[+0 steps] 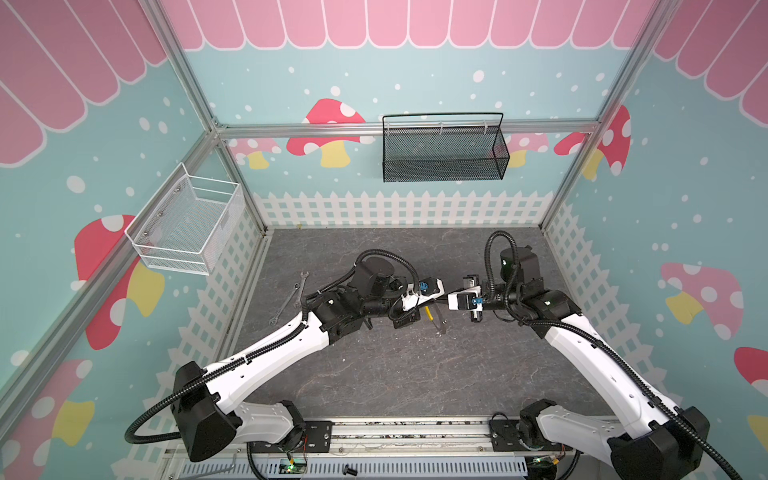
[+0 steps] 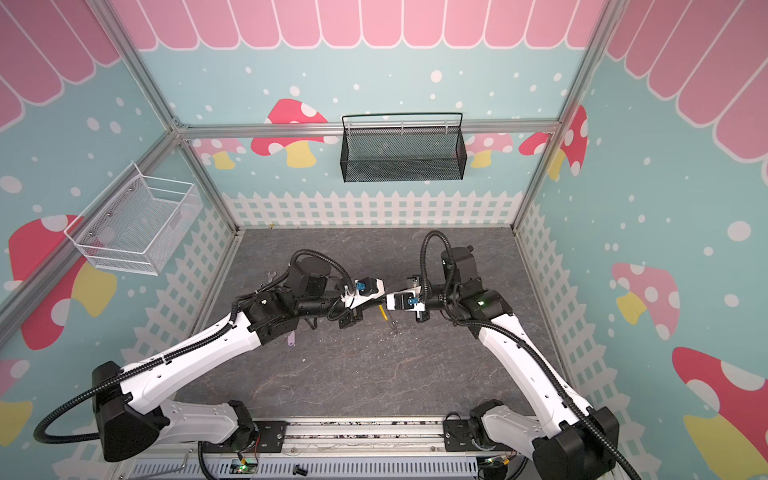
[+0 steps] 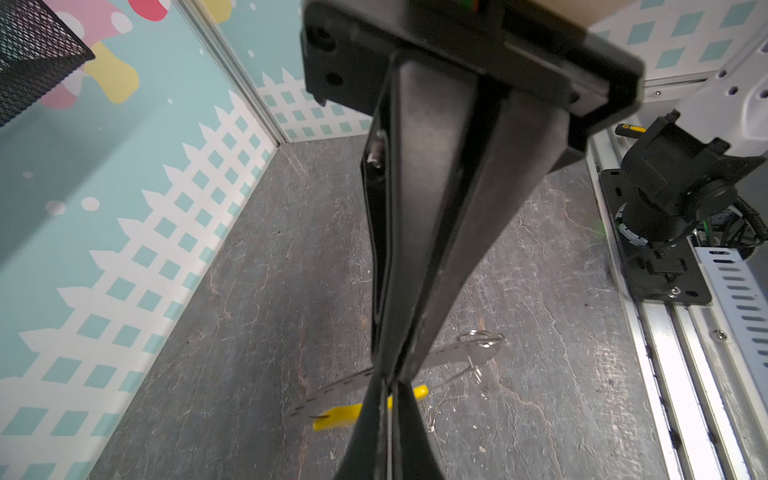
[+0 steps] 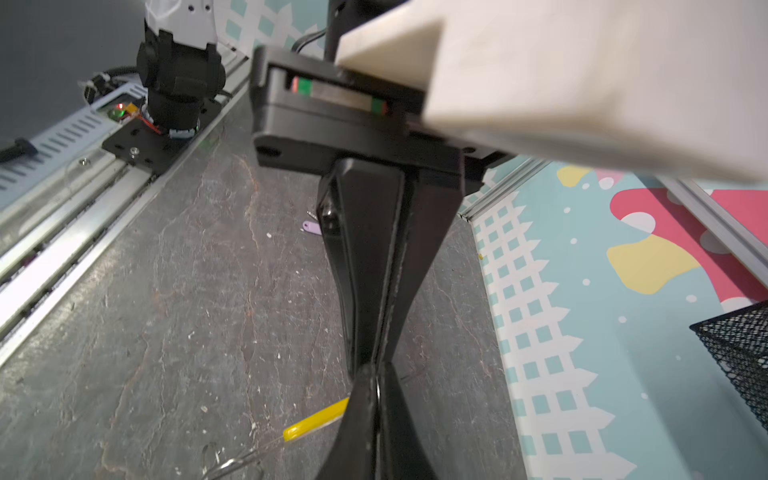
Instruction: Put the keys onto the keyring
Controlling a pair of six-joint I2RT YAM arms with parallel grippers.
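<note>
Both arms meet over the middle of the grey table. The keyring (image 1: 434, 319), a thin dark wire hoop with a yellow segment (image 4: 316, 419), hangs between them in both top views. My right gripper (image 4: 377, 399) is shut, with the hoop's wire showing between its pads. My left gripper (image 3: 390, 399) is shut where a silver key (image 3: 332, 395) crosses its fingertips. That key's small split ring (image 3: 482, 338) sits near the hoop's thin wire end. A second key with a lilac tag (image 2: 291, 338) lies on the table beside the left arm, and the tag (image 4: 311, 227) also shows in the right wrist view.
Long silver wrenches (image 1: 291, 293) lie at the table's left. A white wire basket (image 1: 187, 220) hangs on the left wall and a black mesh basket (image 1: 442, 149) on the back wall. The arms' mounting rail (image 1: 395, 432) runs along the front edge.
</note>
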